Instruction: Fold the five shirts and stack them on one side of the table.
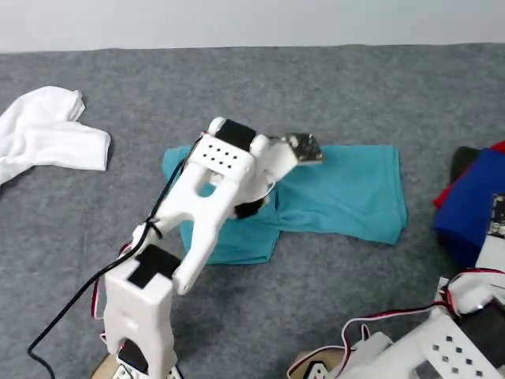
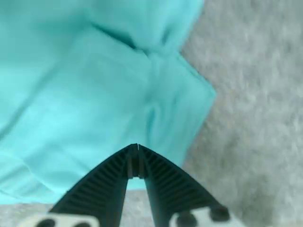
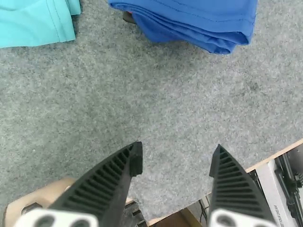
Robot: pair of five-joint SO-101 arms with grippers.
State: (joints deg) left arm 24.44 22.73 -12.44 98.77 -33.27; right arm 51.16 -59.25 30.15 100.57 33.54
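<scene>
Hovering over the crumpled teal fabric shirt mid-frame, the left gripper is seen with jaws pressed together — the right gripper is held spread above grey carpet.

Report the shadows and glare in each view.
High view: even light, no glare, a soft shadow under the left arm on the teal shirt. Left wrist view: left gripper dark against the bright shirt, creases softly shaded. Right wrist view: flat light, a thin shadow under the blue shirt edge.
</scene>
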